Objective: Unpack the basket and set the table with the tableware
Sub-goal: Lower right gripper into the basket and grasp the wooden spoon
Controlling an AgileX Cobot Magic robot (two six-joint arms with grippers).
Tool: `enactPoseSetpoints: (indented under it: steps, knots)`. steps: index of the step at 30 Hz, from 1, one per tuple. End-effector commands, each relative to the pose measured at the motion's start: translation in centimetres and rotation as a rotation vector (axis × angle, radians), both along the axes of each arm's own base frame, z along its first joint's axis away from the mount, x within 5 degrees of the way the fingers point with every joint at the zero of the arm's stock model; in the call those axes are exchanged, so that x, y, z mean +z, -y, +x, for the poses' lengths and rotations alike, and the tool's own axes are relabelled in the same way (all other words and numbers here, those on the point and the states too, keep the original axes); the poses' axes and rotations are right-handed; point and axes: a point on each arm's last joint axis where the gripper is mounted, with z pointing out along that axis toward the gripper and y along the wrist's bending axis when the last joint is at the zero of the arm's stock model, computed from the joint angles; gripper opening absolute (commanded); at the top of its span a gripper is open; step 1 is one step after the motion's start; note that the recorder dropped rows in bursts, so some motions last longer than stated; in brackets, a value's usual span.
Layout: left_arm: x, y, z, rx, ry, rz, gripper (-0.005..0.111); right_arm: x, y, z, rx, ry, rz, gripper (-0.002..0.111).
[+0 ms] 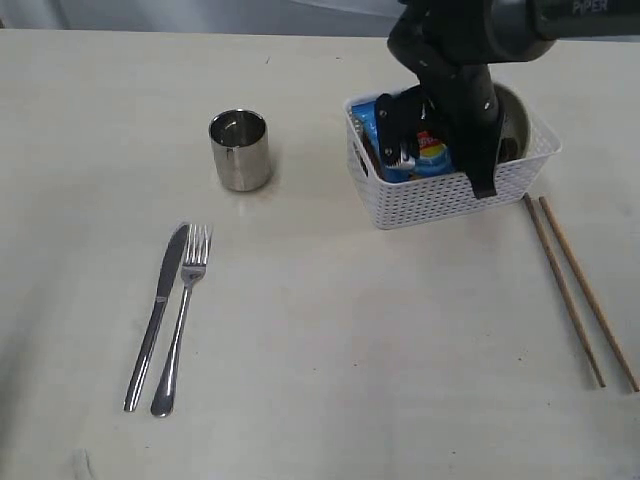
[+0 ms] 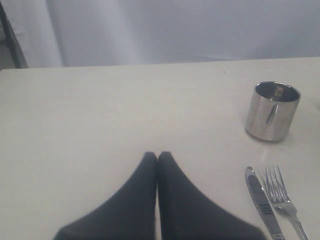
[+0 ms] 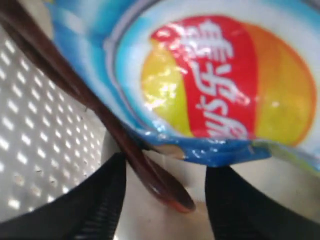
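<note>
The dark spoon (image 3: 145, 167) lies inside the basket (image 3: 35, 125), and its rounded end sits between the two fingers of the right pincer (image 3: 167, 166), which stand apart and do not seem to press on it. Its long axis runs away from the pincer on a slant, beside the lattice wall and under the edge of the blue chip bag (image 3: 215, 80). The right arm is clearly nearer; the left pincer (image 2: 158, 156) is closed together, well apart over the worktop (image 2: 100, 115)

Bulky chip bag (image 1: 434, 157) inside basket (image 1: 430, 203)
</note>
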Motion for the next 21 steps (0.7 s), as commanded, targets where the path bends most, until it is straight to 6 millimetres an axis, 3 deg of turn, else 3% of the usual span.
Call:
enactPoseSetpoints:
  steps: [1,7,14,21]
  knots:
    - [0.0,0.0,0.0,-0.006,0.008,0.001,0.000,-0.6,0.3,0.0,-0.011,-0.021,-0.009,0.036]
    - [0.0,0.0,0.0,-0.006,0.008,0.001,0.000,-1.1,0.3,0.1,-0.011,-0.032,-0.018,-0.001]
    - [0.0,0.0,0.0,-0.006,0.008,0.004,0.000,-0.6,0.1,0.0,-0.007,-0.022,-0.012,0.000]
    - [0.0,0.0,0.0,-0.006,0.008,0.004,0.000,1.0,0.1,-0.2,-0.011,0.016,0.012,0.000]
